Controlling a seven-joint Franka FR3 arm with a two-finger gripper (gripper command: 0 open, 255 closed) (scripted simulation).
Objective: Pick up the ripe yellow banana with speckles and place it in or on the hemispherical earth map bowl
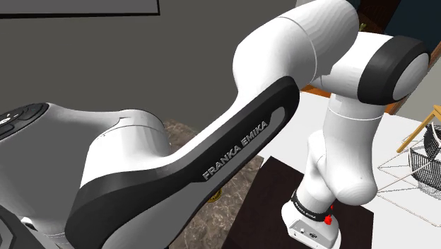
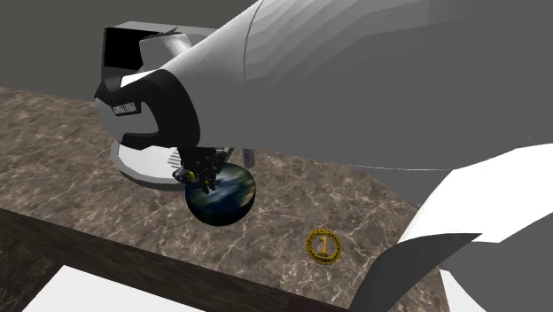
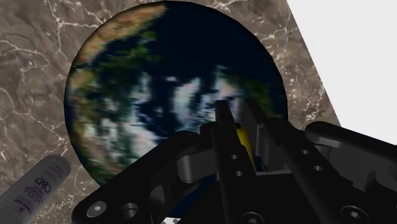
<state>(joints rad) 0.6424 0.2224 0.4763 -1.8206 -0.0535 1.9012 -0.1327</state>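
Marble tabletop (image 2: 80,133). Earth map bowl (image 3: 159,83) stands on it, round side dark blue with green-brown land and white cloud. In the second exterior view the bowl (image 2: 220,197) sits toward the tabletop's edge nearer that camera.

Gripper (image 3: 236,118) hangs directly over the bowl. Fingers (image 3: 222,127) are clenched on the banana (image 3: 245,145); only a narrow yellow strip of it shows between them, and no speckles can be made out. In the second exterior view the gripper (image 2: 199,173) is just above the bowl's upper rim, close to touching, though contact cannot be told.

Other things: a pale tube (image 3: 38,188) standing upright just beside the bowl; a gold disc (image 2: 324,244) well apart from it, farther along the same edge.

Progress, as a judgement: pick-up done and carry done, fruit positioned over the target. Left to do: release into the bowl, perhaps after a small descent, then withdraw clear. Risk: fruit catching the rim and rolling off onto the marble.
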